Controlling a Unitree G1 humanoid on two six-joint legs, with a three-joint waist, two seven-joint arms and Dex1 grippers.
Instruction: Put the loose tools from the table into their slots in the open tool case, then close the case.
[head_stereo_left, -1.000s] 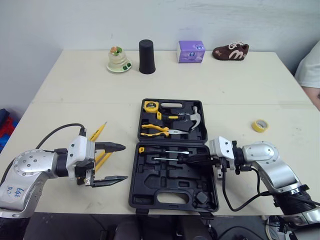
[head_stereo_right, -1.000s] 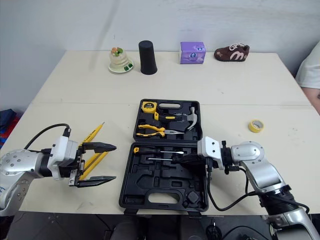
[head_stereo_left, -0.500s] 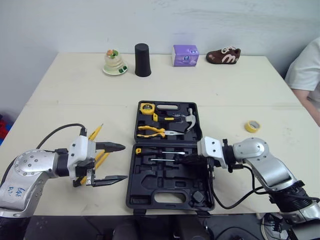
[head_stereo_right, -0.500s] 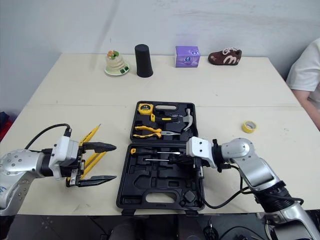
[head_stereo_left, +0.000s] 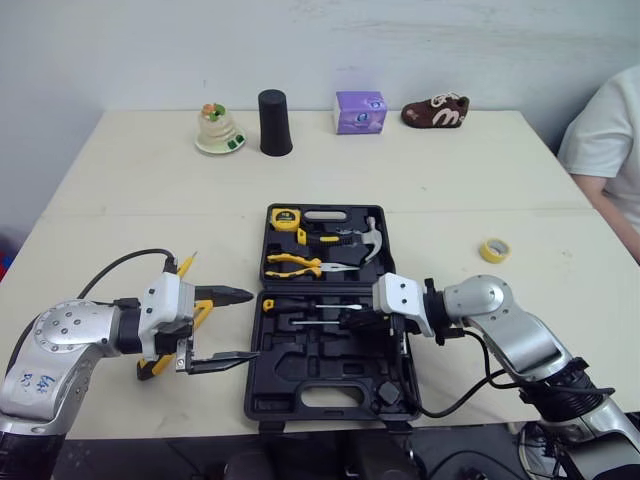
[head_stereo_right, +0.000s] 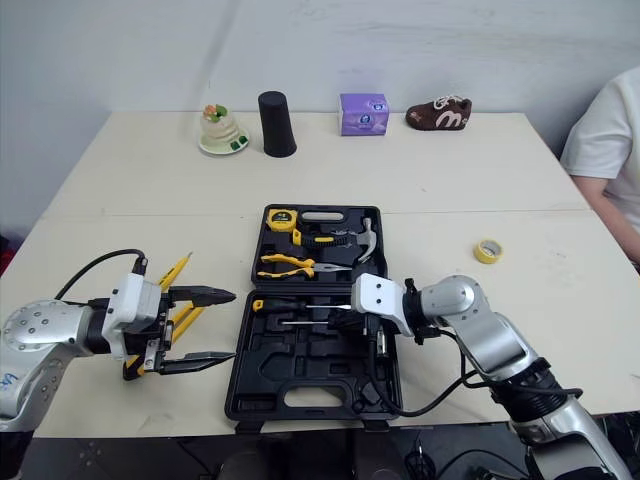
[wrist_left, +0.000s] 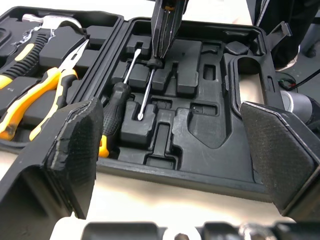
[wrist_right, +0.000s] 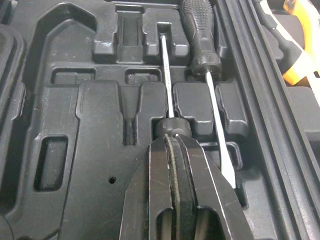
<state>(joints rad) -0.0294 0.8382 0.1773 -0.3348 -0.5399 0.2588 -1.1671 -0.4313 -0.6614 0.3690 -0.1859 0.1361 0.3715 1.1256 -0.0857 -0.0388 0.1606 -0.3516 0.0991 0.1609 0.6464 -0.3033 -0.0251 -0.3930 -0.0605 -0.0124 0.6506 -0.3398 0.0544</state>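
Observation:
The black tool case (head_stereo_left: 330, 385) lies open at the table's centre. Its far half holds a tape measure (head_stereo_left: 279, 216), yellow pliers (head_stereo_left: 295, 266) and a hammer (head_stereo_left: 367, 240). In the near half a black-handled screwdriver (head_stereo_left: 300, 301) sits in its slot. Beside it lies a thinner screwdriver (wrist_right: 167, 75), shaft down in its groove. My right gripper (head_stereo_left: 352, 320) is shut on its handle, which the fingers (wrist_right: 200, 190) hide. My left gripper (head_stereo_left: 253, 325) hangs open left of the case, over yellow tools (head_stereo_left: 203, 310) on the table.
A yellow tape roll (head_stereo_left: 493, 250) lies right of the case. Along the far edge stand a small dish (head_stereo_left: 219, 128), a black cup (head_stereo_left: 273, 122), a purple box (head_stereo_left: 359, 112) and a brown shoe (head_stereo_left: 435, 110). A person in white (head_stereo_left: 610, 150) sits at the right.
The whole view has swung, bringing the person further in. Relative to the case, both grippers keep about the same places and states.

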